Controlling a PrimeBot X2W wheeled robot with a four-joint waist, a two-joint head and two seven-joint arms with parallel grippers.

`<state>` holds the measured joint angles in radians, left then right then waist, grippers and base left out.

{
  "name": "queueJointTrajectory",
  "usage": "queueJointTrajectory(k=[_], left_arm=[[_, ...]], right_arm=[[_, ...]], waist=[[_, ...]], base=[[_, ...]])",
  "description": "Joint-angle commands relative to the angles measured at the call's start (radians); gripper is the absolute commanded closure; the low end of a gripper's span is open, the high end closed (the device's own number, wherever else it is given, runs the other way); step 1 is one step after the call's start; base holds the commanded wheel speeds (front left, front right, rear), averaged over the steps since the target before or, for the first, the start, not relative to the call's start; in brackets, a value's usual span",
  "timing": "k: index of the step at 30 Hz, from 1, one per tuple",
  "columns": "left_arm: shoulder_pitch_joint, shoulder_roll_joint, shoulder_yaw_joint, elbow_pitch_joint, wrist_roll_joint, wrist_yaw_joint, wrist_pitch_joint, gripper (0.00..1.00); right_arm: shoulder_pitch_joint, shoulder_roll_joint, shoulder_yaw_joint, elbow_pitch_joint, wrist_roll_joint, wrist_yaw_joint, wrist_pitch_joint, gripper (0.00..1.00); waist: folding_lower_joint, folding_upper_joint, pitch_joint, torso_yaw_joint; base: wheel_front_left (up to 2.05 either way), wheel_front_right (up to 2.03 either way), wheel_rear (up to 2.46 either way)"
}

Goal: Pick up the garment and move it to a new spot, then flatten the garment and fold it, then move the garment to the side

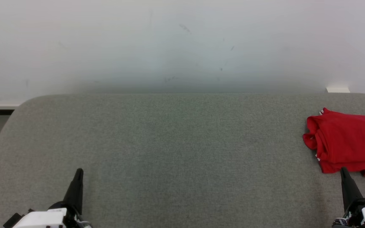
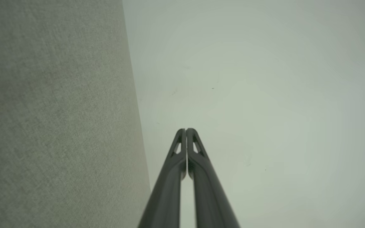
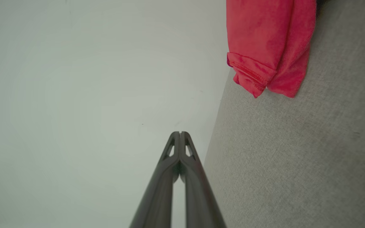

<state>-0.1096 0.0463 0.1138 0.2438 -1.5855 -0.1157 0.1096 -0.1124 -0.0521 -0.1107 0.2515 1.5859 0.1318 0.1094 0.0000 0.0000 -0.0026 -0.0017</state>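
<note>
Garment (image 1: 348, 142) lies folded in a red stack at the worktop's (image 1: 169, 142) right side. Left jaws and right jaws are pressed together, empty. Judgement: fold and side move look done; nothing evidently left.

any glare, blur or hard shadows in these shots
Head view: soft even light, no hard shadows, a faint bluish patch on the wall; the garment cropped at the right edge. Left wrist view: left fingers blur near the lens. Right wrist view: right fingers likewise, garment sharp.
</note>
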Motion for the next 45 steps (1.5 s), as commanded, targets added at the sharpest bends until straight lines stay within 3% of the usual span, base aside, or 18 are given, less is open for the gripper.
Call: queueJointTrajectory(k=[1, 45], left_arm=[[-0.009, 0.007, 0.004, -0.005, -0.021, -0.008, 0.006, 1.00], [-0.008, 0.007, 0.004, -0.005, -0.031, -0.008, 0.010, 1.00]], right_arm=[[-0.010, 0.002, -0.007, 0.002, 0.022, -0.002, 0.005, 1.00], [-0.010, 0.002, -0.008, 0.002, 0.026, -0.002, 0.009, 1.00]], waist=[[0.0000, 0.0000, 0.001, 0.001], [0.0000, 0.0000, 0.002, 0.002]], base=[[0.00, 0.00, 0.00], [0.00, 0.00, 0.00]])
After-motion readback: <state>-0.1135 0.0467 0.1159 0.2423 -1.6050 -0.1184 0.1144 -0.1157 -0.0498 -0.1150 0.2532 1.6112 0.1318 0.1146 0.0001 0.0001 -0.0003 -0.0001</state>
